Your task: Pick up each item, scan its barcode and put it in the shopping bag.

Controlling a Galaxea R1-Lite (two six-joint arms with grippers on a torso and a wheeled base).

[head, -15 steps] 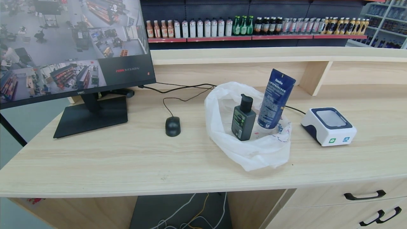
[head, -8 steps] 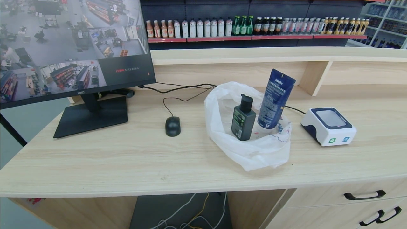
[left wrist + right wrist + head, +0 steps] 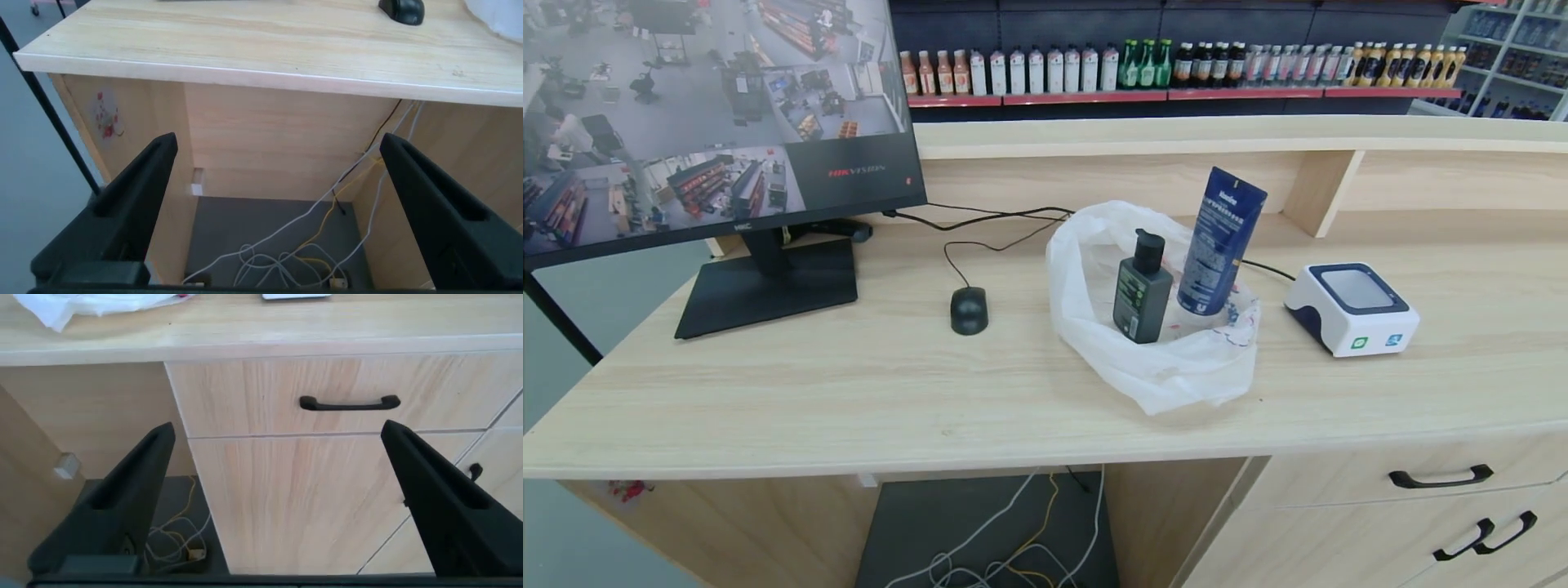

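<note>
A white plastic shopping bag (image 3: 1160,371) lies open on the wooden counter (image 3: 849,392). Inside it stand a dark pump bottle (image 3: 1142,287) and a tall blue tube (image 3: 1218,241), cap down. Right of the bag sits the white and navy barcode scanner (image 3: 1352,309). My left gripper (image 3: 278,212) is open, below the counter's front edge, facing the knee space with its cables. My right gripper (image 3: 282,502) is open too, low in front of the drawer with the black handle (image 3: 350,403). A corner of the bag (image 3: 90,306) rests on the counter above it.
A monitor (image 3: 711,122) on a black stand fills the counter's left, with a black mouse (image 3: 969,310) and its cable beside it. A raised wooden ledge (image 3: 1225,135) runs along the back. Drawers (image 3: 1437,482) sit under the counter on the right. Loose cables (image 3: 1005,547) hang in the knee space.
The whole head view has shifted: the counter and its things now sit a little higher and smaller, so the camera has moved. The bag, bottle, tube and scanner keep their places.
</note>
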